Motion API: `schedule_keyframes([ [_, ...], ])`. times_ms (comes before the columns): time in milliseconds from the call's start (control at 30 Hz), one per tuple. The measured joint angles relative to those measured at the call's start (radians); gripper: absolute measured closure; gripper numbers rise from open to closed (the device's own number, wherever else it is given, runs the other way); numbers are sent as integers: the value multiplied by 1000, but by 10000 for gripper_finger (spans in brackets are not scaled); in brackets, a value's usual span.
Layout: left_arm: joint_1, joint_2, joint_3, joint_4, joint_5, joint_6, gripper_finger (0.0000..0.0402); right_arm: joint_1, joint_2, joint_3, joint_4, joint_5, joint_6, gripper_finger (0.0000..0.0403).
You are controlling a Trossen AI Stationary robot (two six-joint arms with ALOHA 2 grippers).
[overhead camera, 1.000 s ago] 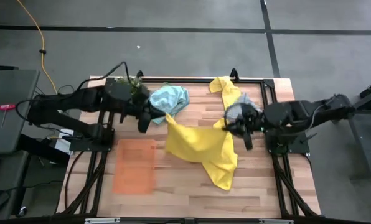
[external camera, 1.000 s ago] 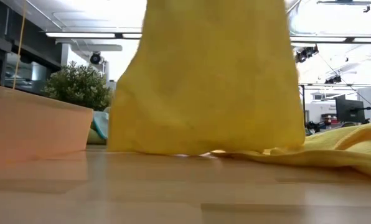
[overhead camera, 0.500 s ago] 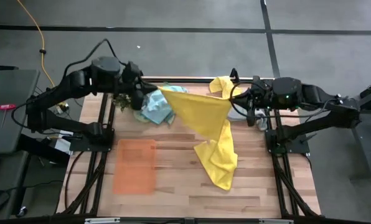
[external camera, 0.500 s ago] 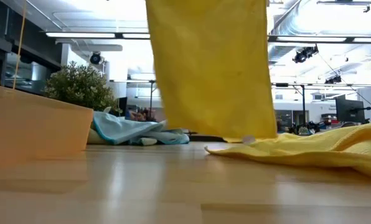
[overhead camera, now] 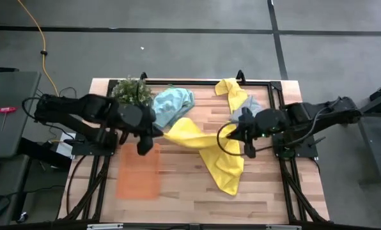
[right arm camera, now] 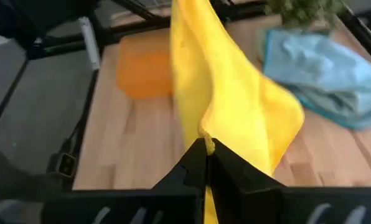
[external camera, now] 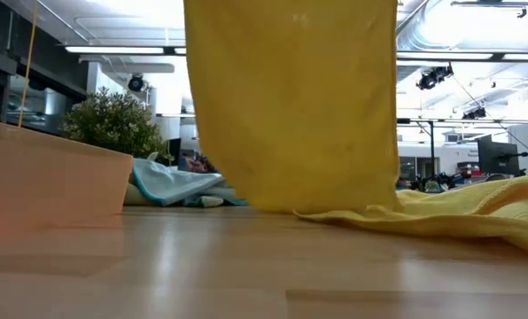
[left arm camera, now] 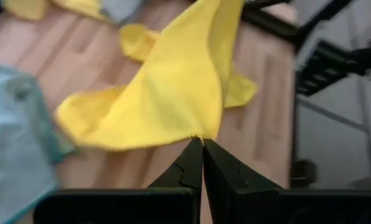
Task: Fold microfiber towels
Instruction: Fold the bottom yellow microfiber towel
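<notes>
The left claw (left arm camera: 202, 144) is pinched shut on one corner of a yellow towel (overhead camera: 203, 144), and the right claw (right arm camera: 206, 147) is shut on another corner of the same cloth. Between them the towel hangs over the middle of the counter (overhead camera: 178, 191), above another yellow towel lying on the wood toward the near edge; in the low view it drops like a curtain (external camera: 291, 106) with its hem about at the surface. The step in hand looks like spreading the cloth before the first fold. The next move probably calls for both claws to pull the held edge taut and lay the towel flat, though the yellow towel under it looks bunched.

A blue towel (overhead camera: 173, 103) lies crumpled near the left claw, beside a plant (overhead camera: 132, 91). More yellow cloth (overhead camera: 231, 91) and a grey towel (overhead camera: 252, 105) sit behind the right claw. An orange tray (overhead camera: 138, 170) lies flat by the left claw and could crowd the layout.
</notes>
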Motion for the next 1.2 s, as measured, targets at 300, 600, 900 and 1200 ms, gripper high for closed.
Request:
schedule_keyframes([
  [300,255,-1,84,-2,-67,220,401,-222,0,140,-89,38,-202,403],
  [600,598,28,200,10,0,511,401,-477,22,336,-138,40,-463,403],
  [900,547,2,275,-52,32,532,401,-443,50,431,-271,32,-425,403],
  [1200,184,2,19,-101,7,198,401,-175,49,98,-288,29,-118,403],
])
